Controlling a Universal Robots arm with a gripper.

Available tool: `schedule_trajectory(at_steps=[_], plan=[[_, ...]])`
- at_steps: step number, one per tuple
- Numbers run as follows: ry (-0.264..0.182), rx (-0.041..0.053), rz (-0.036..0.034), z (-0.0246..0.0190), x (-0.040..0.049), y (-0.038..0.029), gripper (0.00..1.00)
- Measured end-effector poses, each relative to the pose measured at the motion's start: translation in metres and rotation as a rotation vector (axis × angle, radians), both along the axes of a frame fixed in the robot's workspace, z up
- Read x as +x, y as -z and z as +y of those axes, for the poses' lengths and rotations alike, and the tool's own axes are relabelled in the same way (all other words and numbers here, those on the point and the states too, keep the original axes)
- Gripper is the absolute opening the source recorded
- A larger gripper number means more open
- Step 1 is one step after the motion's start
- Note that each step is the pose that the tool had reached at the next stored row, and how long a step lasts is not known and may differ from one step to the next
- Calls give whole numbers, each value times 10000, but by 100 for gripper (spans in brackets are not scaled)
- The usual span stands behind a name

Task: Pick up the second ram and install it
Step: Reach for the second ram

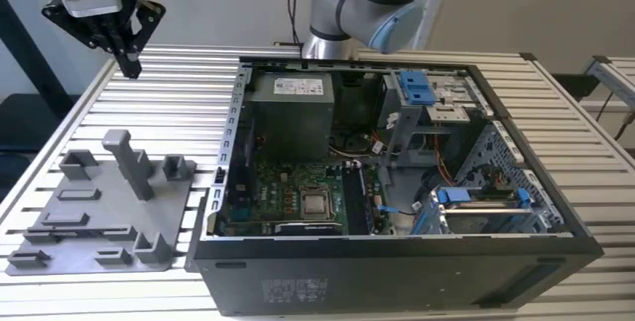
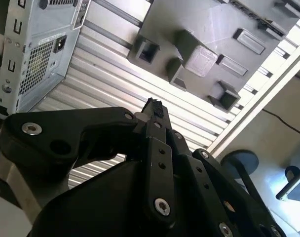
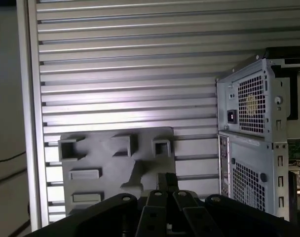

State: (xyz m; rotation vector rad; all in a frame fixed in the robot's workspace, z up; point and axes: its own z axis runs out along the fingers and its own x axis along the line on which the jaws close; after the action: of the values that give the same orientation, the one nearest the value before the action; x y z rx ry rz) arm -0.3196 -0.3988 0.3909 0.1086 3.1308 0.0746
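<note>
My gripper (image 1: 130, 68) hangs high over the slatted table at the exterior view's far left, its black fingers (image 2: 152, 105) pressed together and pointing down, shut on nothing. It is above and behind the grey holder plate (image 1: 100, 213), which also appears below the fingertips in both wrist views (image 3: 105, 168) (image 2: 214, 29). The second ram is in slotted blocks on the plate. The open computer case (image 1: 397, 243) lies to the exterior view's right of the plate, with the motherboard (image 1: 288, 180) and its CPU (image 1: 315, 203) exposed.
The holder plate carries a tall upright post (image 1: 130, 163) and several low blocks. The arm's base (image 1: 362, 9) stands behind the case. Blue drive brackets (image 1: 417, 87) and cables sit in the case's right half. The case's rear panel (image 3: 251, 143) is close by the plate.
</note>
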Motion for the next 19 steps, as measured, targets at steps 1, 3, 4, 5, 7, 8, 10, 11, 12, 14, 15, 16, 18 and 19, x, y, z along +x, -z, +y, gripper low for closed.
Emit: schedule_trajectory(at_steps=[1,3,4,5,7,8,10,11,12,14,15,16,18,19], plan=[[0,0,3,0,-29,0,11],[-1,0,8,0,-84,0,11],[0,0,11,0,-113,0,11],[0,-1,13,0,-149,0,11],[0,0,12,0,-222,0,11],[0,0,12,0,-257,0,11],[-1,-1,12,0,-316,0,11],[-1,-1,13,0,-348,0,11],[-1,-1,12,0,-376,0,11],[0,-1,12,0,-435,0,11],[0,0,12,0,-465,1,11],[0,0,12,0,-494,1,11],[0,-1,12,0,-551,1,11],[0,0,12,0,-584,2,11]])
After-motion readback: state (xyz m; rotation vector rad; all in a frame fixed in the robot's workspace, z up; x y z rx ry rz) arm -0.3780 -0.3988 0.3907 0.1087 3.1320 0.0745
